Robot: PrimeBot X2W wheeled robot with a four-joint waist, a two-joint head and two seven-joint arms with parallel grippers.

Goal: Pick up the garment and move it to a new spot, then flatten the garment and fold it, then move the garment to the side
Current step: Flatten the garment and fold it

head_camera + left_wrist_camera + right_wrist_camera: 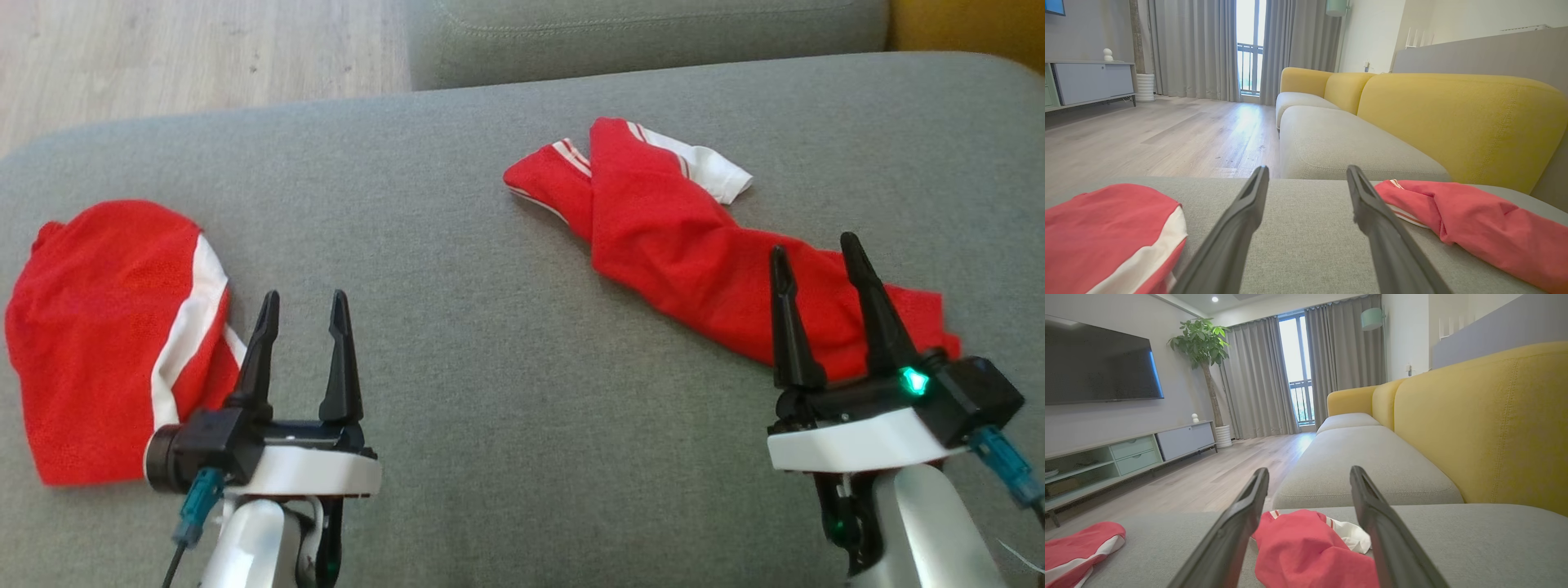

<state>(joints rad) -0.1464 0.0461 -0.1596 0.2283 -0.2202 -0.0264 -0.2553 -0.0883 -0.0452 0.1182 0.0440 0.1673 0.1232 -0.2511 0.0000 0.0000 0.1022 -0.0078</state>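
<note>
1. A red cloth (98, 343) with a white stripe lies in a rounded heap at the left edge of the gray seat (490, 327), toward the front.
2. The left gripper (304, 298) is just to the right of that cloth, near the seat's front edge. Its two dark fingers are spread wide. In the left wrist view, gray seat shows between them.
3. The red shirt (686, 253) lies on the right half of the seat. It is bunched into a long, twisted strip. One end is near the back of the seat, and the other end is near the right edge, toward the front. A white sleeve end with thin red stripes sticks out at the back end.
4. The right gripper (815, 245) is at the front end of the shirt. Its fingers are spread wide, with the shirt showing between them. They do not pinch it. I cannot tell if they touch it.
5. A second gray seat (653, 33) sits past the back edge, with wood floor (163, 57) at the back left.
</note>
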